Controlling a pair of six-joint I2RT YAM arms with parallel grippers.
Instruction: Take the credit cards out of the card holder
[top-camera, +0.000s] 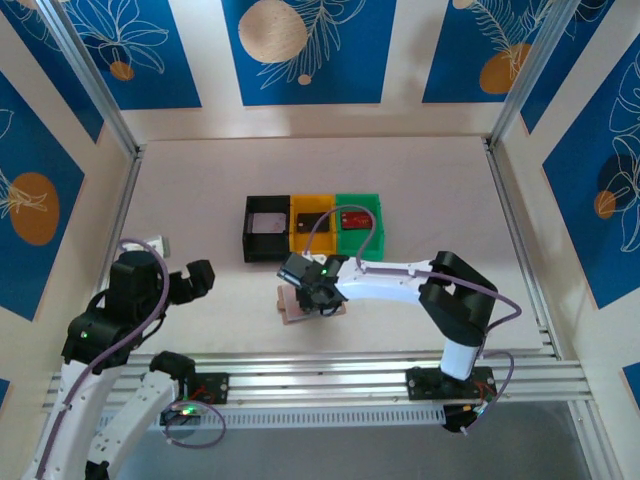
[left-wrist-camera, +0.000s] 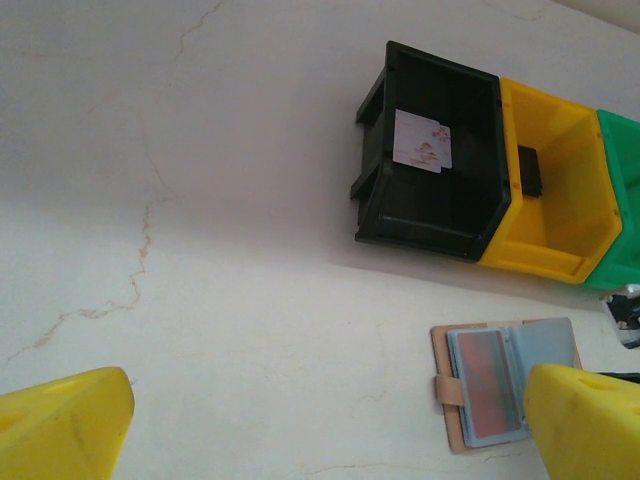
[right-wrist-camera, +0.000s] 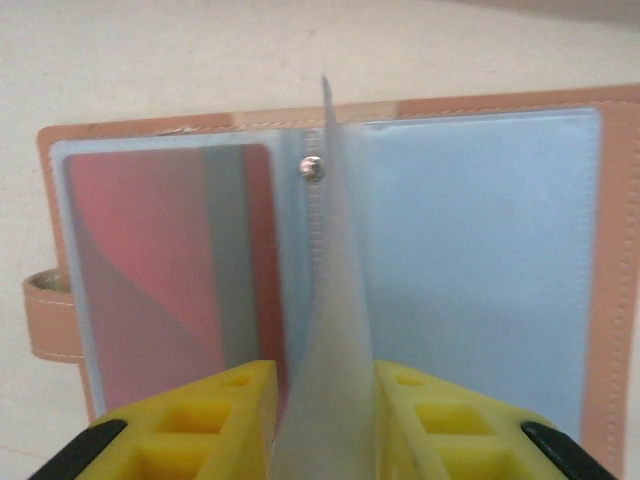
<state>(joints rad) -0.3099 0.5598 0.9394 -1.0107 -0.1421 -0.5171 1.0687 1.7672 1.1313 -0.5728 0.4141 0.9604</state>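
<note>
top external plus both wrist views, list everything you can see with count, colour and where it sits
table: 1, pale cream, under everything
black bin: 1, black, left end of the bin row
yellow bin: 1, yellow, middle of the row
green bin: 1, green, right end of the row
pale card: 1, grey-white, in the black bin
dark card: 1, dark, in the yellow bin
red card: 1, red, in the green bin
pocketed card: 1, red-pink, in a card holder pocket
card holder: 1, tan, open on the table near the bins
pocket leaf: 1, translucent, standing upright
left gripper: 1, yellow fingers, open, above the table's left side
right gripper: 1, yellow fingers, part open around the pocket leaf
</note>
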